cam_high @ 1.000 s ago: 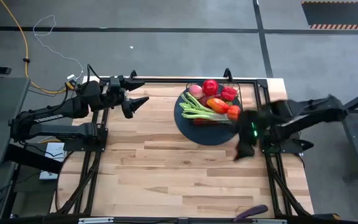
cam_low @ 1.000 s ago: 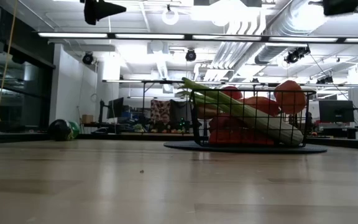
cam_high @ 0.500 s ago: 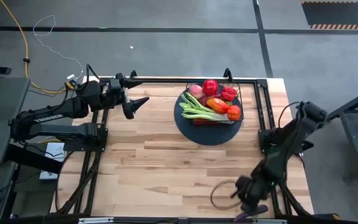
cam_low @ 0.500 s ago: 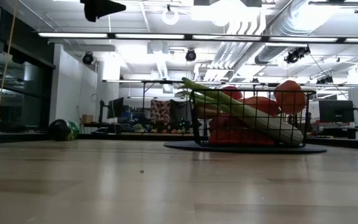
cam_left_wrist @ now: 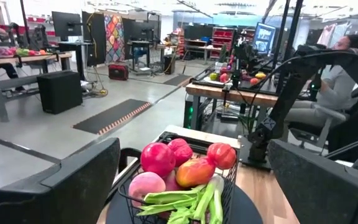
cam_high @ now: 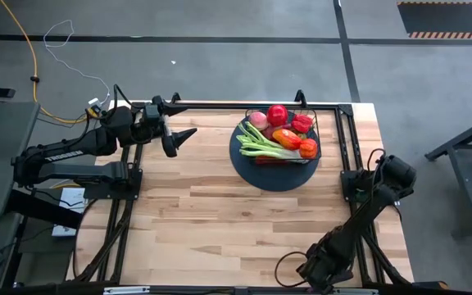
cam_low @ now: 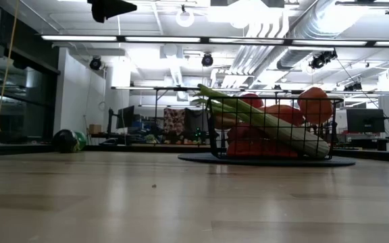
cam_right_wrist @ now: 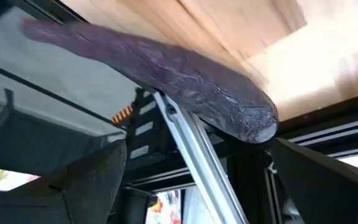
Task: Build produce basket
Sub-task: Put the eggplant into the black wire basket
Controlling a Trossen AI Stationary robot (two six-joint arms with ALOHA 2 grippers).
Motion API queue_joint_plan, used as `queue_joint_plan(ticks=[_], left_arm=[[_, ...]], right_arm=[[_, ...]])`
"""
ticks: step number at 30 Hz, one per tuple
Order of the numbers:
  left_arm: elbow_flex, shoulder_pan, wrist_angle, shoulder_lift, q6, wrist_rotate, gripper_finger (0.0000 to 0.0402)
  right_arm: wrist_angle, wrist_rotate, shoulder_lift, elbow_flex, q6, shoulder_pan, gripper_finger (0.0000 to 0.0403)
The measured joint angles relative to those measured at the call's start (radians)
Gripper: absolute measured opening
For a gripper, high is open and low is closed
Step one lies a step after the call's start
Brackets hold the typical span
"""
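My right end effector (cam_high: 318,270) hangs wide open over the purple eggplant (cam_right_wrist: 160,68) at the desk (cam_high: 220,213) edge; next, close and carry it to the basket (cam_high: 281,135).

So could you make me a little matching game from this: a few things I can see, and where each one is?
Things:
1. basket
2. purple vegetable
3. left claw
4. right claw

Places:
A. at the table's near edge, by the purple vegetable
B. far side of the table, on a dark round disc
C. lying at the table's edge, partly overhanging
D. far-left part of the table, open, pointing toward the basket

Pairs: 1-B, 2-C, 3-D, 4-A
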Motion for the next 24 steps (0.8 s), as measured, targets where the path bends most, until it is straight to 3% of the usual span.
queue_joint_plan(ticks=[24], left_arm=[[0.0, 0.0, 0.007, 0.0, 0.006, -0.034, 0.0397]], right_arm=[[-0.102, -0.018, 0.141, -0.007, -0.198, 0.034, 0.0386]])
